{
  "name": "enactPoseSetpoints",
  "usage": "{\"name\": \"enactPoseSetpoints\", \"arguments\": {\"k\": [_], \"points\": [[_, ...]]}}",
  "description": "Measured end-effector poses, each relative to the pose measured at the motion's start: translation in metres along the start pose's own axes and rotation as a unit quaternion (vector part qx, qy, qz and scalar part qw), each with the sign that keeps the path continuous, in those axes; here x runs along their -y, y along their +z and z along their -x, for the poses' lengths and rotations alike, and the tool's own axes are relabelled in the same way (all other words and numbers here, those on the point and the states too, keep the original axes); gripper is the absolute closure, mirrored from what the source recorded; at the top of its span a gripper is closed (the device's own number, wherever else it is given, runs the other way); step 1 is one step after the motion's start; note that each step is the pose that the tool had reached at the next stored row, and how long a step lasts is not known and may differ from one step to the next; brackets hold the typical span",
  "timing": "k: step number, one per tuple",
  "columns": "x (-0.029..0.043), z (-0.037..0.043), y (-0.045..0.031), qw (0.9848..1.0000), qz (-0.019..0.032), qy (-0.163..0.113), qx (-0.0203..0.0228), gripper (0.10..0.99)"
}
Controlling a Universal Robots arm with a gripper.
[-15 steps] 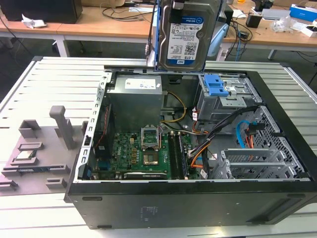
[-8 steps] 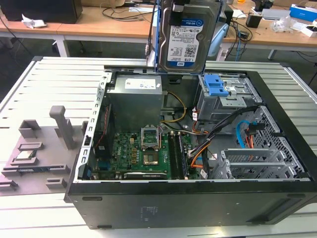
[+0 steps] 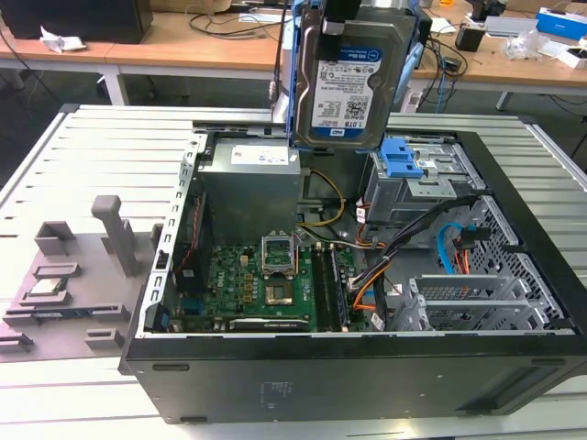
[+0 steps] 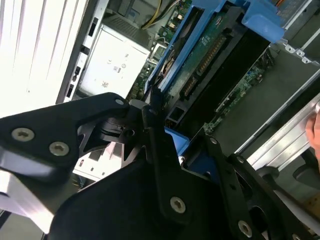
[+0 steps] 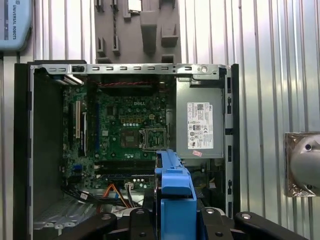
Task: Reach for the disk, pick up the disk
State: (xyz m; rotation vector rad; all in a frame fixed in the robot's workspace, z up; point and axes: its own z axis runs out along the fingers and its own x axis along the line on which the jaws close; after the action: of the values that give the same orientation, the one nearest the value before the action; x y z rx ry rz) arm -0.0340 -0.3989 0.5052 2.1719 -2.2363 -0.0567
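In the exterior view the claw is clamped shut on the top edge of the disk. The disk hangs straight down beneath it, upright, label face out, blue carrier framing both sides. The second wrist view backs that up: black fingers pinch the carrier's blue edge, and the disk's green circuit-board side runs away from the claw. In the first wrist view the blue carrier sits squarely between the claw's black linkages.

Directly below the claw lies the open computer case, flat on its side, and the disk hangs above it. Under the disk's lower edge sits the grey power supply, with the green motherboard in front of it and the open processor socket in its middle. Below the claw and a little toward the exterior view's right is the metal drive cage with its small blue latch. Orange and blue cables loop through the case nearby.

Farther out, well off toward the exterior view's left, a grey fixture tray rests on the slatted bench, with a small square silver chip seated in it.
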Motion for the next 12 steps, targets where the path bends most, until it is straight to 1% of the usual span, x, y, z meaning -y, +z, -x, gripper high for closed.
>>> {"name": "enactPoseSetpoints", "arguments": {"k": [1,3,5,7,9,12], "points": [[0.0000,-0.0021,0.0000,1.0000,0.0000,0.000,-0.0001,0.722],[0.0004,-0.0129,0.0001,1.0000,0.0000,0.000,-0.0009,0.722],[0.0006,-0.0218,0.0002,1.0000,0.0000,0.000,-0.0016,0.722],[0.0008,-0.0280,0.0003,1.0000,-0.0001,0.000,-0.0021,0.722],[0.0009,-0.0320,0.0003,1.0000,-0.0001,0.000,-0.0026,0.722],[0.0012,-0.0419,0.0004,1.0000,-0.0001,0.000,-0.0039,0.722]]}}
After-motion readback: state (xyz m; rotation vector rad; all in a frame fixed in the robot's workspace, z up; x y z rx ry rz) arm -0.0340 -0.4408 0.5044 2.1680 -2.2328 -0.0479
